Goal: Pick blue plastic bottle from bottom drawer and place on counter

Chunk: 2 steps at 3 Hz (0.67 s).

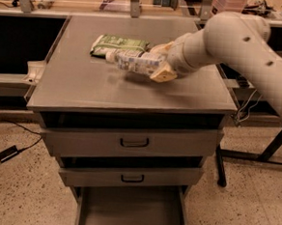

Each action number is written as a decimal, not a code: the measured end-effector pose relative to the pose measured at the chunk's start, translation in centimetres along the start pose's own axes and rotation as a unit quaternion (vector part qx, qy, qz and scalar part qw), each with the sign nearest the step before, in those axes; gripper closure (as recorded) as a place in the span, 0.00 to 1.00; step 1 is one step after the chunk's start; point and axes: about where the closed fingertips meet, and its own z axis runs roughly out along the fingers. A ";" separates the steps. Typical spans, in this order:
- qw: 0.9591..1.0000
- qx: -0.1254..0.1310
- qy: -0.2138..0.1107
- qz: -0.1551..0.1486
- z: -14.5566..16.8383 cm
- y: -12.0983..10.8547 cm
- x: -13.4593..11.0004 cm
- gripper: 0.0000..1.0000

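Pincer (157, 65) is clamped on the blue plastic bottle (131, 61), which hangs sideways low over the desk (84, 88). Its cap points left, and it has a clear pale body with a whitish printed label. It's just in front of the green snack packet (117, 45). The bottom drawer (129, 213) stands open below.

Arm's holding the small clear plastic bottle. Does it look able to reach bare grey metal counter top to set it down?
Probably yes. The gripper, shut on the bottle, hangs over the counter; the surface just below looks bare. The green-and-white snack packet lies close, behind the bottle.
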 end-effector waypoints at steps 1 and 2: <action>0.999 -0.040 0.007 0.018 2.1 1.3 -1.9 0.81; 0.999 -0.040 0.007 0.018 2.2 1.3 -1.9 0.59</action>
